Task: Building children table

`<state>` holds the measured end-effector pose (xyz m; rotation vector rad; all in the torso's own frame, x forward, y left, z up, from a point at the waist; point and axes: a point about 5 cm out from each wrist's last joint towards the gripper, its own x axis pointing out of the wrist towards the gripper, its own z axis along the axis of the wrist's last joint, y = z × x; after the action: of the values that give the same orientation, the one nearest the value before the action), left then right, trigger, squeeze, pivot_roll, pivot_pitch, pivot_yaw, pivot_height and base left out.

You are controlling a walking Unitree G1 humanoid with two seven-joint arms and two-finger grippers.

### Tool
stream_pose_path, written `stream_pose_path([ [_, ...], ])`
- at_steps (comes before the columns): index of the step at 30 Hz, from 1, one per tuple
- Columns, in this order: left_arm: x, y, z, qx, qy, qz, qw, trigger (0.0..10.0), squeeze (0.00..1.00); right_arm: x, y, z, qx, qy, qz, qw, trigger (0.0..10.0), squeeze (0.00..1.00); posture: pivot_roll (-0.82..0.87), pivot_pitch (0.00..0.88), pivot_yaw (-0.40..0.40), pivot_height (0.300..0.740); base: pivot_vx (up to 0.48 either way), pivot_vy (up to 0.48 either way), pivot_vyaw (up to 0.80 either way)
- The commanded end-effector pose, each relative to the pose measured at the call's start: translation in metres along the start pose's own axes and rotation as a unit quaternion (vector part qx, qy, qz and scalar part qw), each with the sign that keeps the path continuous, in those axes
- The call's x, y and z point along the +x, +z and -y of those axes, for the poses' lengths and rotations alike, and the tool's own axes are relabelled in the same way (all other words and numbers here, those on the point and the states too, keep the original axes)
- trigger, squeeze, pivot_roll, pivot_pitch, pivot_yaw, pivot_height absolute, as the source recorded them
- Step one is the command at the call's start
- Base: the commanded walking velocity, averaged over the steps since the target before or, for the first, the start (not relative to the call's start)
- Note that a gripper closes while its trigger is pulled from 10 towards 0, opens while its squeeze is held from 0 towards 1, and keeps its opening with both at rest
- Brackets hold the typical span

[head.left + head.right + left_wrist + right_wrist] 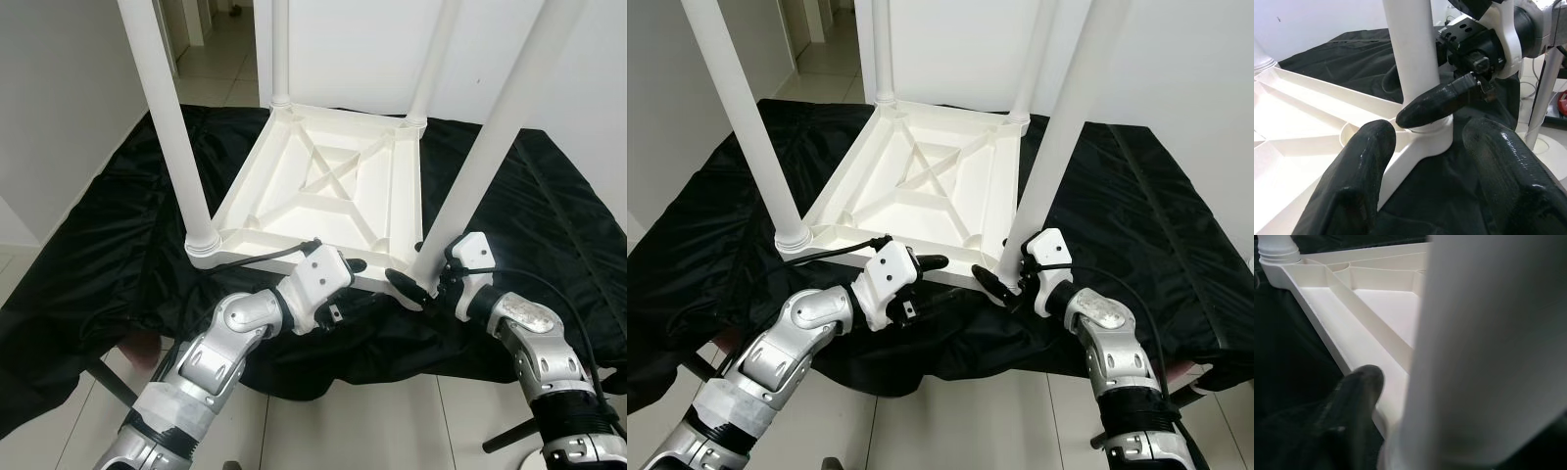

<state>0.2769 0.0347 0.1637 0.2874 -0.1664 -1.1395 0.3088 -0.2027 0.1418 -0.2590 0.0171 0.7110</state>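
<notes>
Black cloth (118, 245) covers the low surface before us, with pale floor tiles (323, 431) showing around its edges. On the cloth lies the white children's table (323, 191), upside down, its ribbed underside facing up and a leg standing up from each of its four corners. Our right gripper (423, 276) is at the table's near right corner, its fingers (1437, 103) set on either side of the base of the near right leg (490, 147), just above the socket; one finger presses the leg from the inner side, the other is hidden behind it, so we take it as closed on the leg. Our left gripper (355, 284) hovers at the table's near edge, just beside that same corner; its fingers (1361, 171) are spread wide apart and hold nothing, with the corner socket between them in the left wrist view. The near left leg (171, 117) rises from the near left corner, well apart from both grippers.
</notes>
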Motion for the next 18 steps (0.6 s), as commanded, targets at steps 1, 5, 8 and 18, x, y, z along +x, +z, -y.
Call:
stream_pose_path([
  [1, -0.0009, -0.0008, 0.0027, 0.006, -0.022, -0.001, 1.0, 10.0, 0.0, 0.0009, -0.0115, -0.0071, 0.008, 0.03, -0.023, 0.999, 0.0, 0.0, -0.04, 0.005, -0.008, 0.74, 0.0, 0.0, 0.0],
  [5, -0.0012, -0.0002, 0.0036, 0.005, -0.023, 0.0, 1.0, 10.0, 0.0, -0.0011, -0.0148, -0.0077, 0.014, 0.029, -0.028, 0.999, 0.0, 0.0, -0.04, 0.008, -0.008, 0.74, 0.0, 0.0, 0.0],
  [8, -0.0011, -0.0002, 0.0037, 0.005, -0.023, 0.0, 1.0, 10.0, 0.0, -0.0009, -0.0155, -0.0073, 0.014, 0.031, -0.028, 0.999, 0.0, 0.0, -0.04, 0.008, -0.008, 0.74, 0.0, 0.0, 0.0],
  [18, -0.0009, -0.0023, 0.0065, 0.002, -0.024, -0.002, 1.0, 10.0, 0.0, -0.0043, -0.0166, -0.0125, 0.03, -0.084, -0.029, 0.996, 10.0, 0.0, -0.06, 0.028, -0.017, 0.74, 0.0, 0.0, 0.0],
])
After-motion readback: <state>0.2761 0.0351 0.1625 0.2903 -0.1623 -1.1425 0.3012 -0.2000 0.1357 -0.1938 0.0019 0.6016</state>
